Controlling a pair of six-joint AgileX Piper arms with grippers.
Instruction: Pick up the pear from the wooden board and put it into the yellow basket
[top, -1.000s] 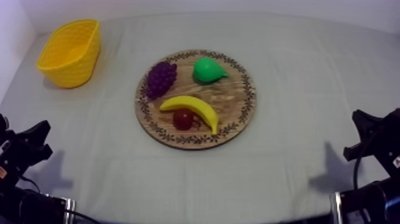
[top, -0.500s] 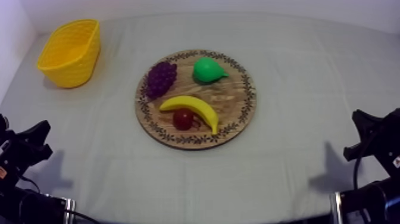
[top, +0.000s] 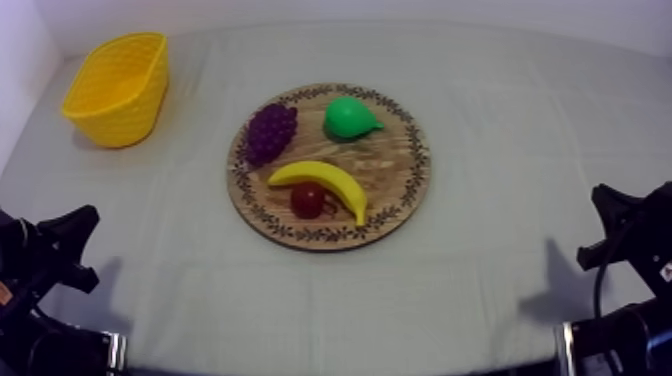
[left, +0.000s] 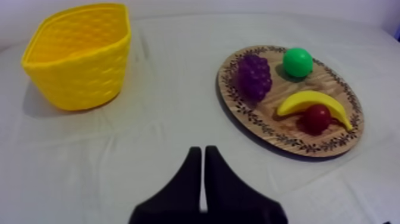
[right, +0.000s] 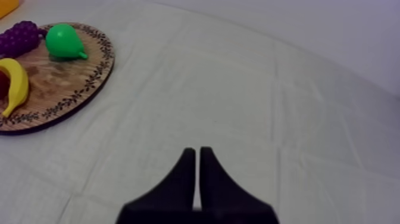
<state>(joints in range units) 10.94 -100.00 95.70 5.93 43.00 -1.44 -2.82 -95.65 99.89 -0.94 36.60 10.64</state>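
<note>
A green pear (top: 350, 117) lies on the far right part of the round wooden board (top: 400, 180), apart from both grippers. It also appears on the board (left: 333, 143) as the pear (left: 297, 61), and as the pear (right: 63, 41) on the board (right: 71, 83). The yellow basket (top: 118, 87) stands at the far left, also seen as the basket (left: 80, 56). My left gripper (left: 199, 155) is shut on nothing over bare cloth, low at the left (top: 75, 225). My right gripper (right: 197, 154) is shut on nothing, low at the right (top: 605, 205).
On the board with the pear lie purple grapes (top: 271, 130), a banana (top: 322, 183) and a small red fruit (top: 307, 200) tucked against the banana. Grey-white cloth stretches between the board and the basket. A white wall bounds the far and left sides.
My left gripper has shifted a little to the right and toward the table's middle. The right arm and all fruit stay as they were.
</note>
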